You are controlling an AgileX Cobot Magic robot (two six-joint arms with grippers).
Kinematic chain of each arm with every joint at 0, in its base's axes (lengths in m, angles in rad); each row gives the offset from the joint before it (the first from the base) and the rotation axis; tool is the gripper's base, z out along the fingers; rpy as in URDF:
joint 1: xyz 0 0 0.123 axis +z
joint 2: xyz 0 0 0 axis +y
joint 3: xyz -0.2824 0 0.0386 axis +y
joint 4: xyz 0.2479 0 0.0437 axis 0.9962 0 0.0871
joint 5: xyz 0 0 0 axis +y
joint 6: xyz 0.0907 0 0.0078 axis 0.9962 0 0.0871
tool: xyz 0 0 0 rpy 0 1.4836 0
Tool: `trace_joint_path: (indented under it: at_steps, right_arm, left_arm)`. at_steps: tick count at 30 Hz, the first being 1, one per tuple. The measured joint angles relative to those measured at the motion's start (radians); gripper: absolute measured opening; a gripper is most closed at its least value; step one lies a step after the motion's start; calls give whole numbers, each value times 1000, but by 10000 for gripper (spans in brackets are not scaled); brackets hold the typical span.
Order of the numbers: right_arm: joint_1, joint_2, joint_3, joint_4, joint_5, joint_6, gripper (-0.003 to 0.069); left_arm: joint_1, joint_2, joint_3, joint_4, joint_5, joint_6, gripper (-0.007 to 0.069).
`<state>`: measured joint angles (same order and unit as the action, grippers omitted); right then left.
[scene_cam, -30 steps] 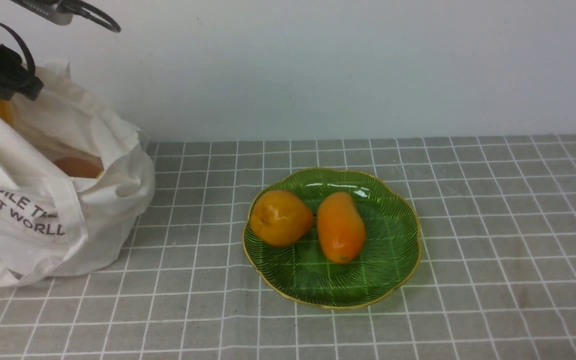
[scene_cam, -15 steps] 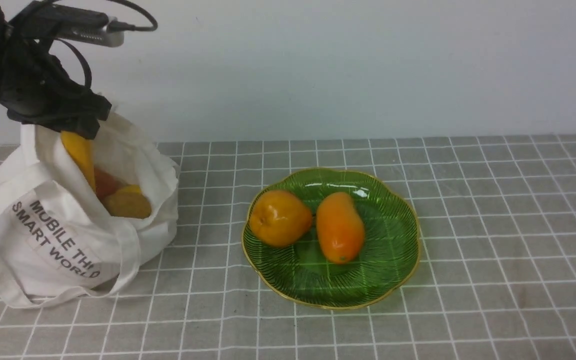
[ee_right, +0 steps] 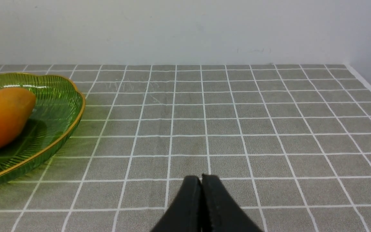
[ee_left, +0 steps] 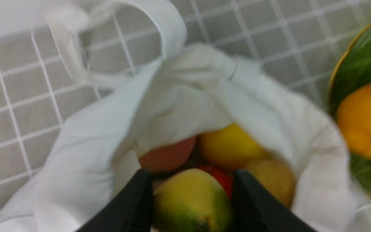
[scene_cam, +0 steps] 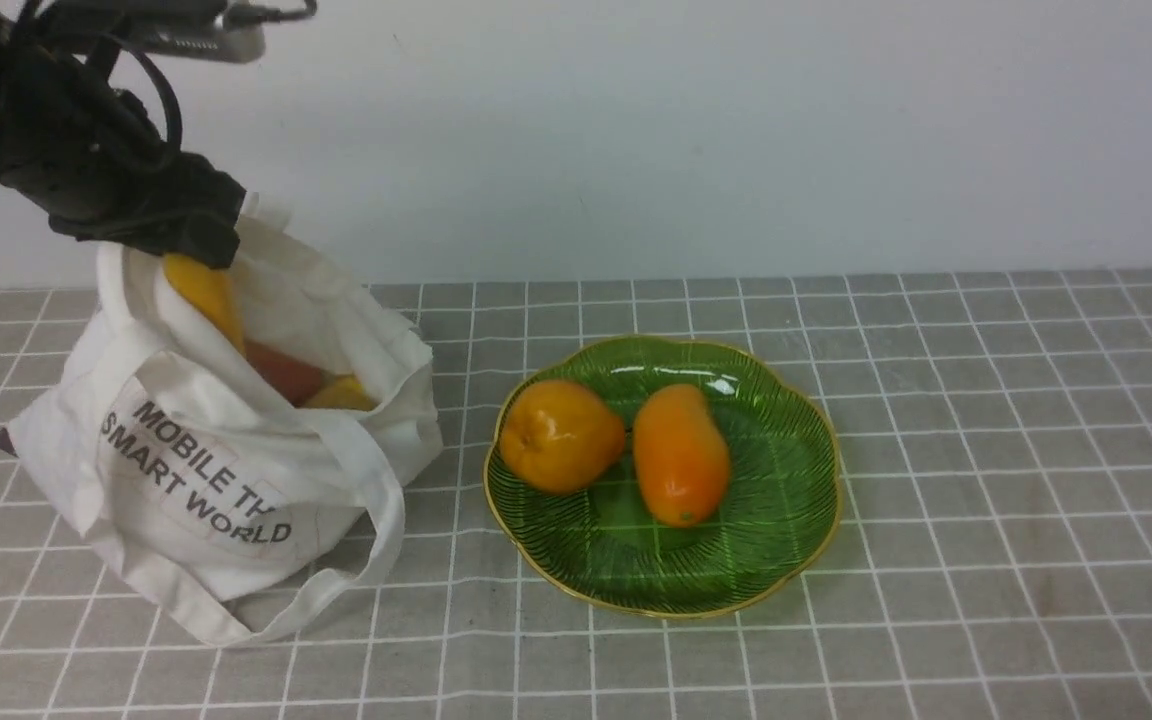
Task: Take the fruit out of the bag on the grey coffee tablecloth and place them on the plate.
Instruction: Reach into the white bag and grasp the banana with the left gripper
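Observation:
The white bag (scene_cam: 216, 470) with black lettering stands on the grey coffee tablecloth (scene_cam: 986, 500), left of the green plate (scene_cam: 806, 540). My left gripper (scene_cam: 186, 245) hangs at the bag's mouth, shut on a yellow-green fruit (ee_left: 192, 199) that sits between its black fingers (ee_left: 140, 203). Below it, inside the bag (ee_left: 85, 151), lie a reddish fruit (ee_left: 167, 156), a yellow one (ee_left: 229, 146) and a brownish one (ee_left: 271, 178). On the plate rest a round orange fruit (scene_cam: 561, 435) and an oval orange one (scene_cam: 681, 455). My right gripper (ee_right: 201, 178) is shut and empty, low over the cloth right of the plate (ee_right: 72, 125).
A pale wall runs along the back of the table. The bag's strap handle (scene_cam: 376, 540) loops onto the cloth toward the plate. The table's right edge (ee_right: 366, 83) shows in the right wrist view.
The bag and my left gripper have moved right, toward the plate, the bag dragged along. The gripper has stayed shut on the fruit. The plate's fruits have not moved.

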<state>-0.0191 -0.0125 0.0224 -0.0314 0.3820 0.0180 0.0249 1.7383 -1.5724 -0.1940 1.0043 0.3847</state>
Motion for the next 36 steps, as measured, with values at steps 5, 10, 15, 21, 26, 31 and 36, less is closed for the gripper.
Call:
trace_joint_path:
  at_steps: [5,10,15,21,26,31,36]
  right_arm:
    - [0,0,0,0,0,0,-15]
    - [0,0,0,0,0,0,-15]
    - [0,0,0,0,0,0,-15]
    - [0,0,0,0,0,0,-15]
    - [0,0,0,0,0,0,-15]
    - [0,0,0,0,0,0,-15]
    - [0,0,0,0,0,0,-15]
  left_arm:
    - [0,10,0,94,4,-6,282]
    - [0,12,0,61,-7,-3,313]
    - [0,29,0,6,-6,1,498]
    - [0,37,0,-5,-7,5,589]
    - [-48,37,0,-43,-18,107,586]
    - [-133,38,0,-39,-45,131,582]
    - [-185,38,0,111,-73,71,582]
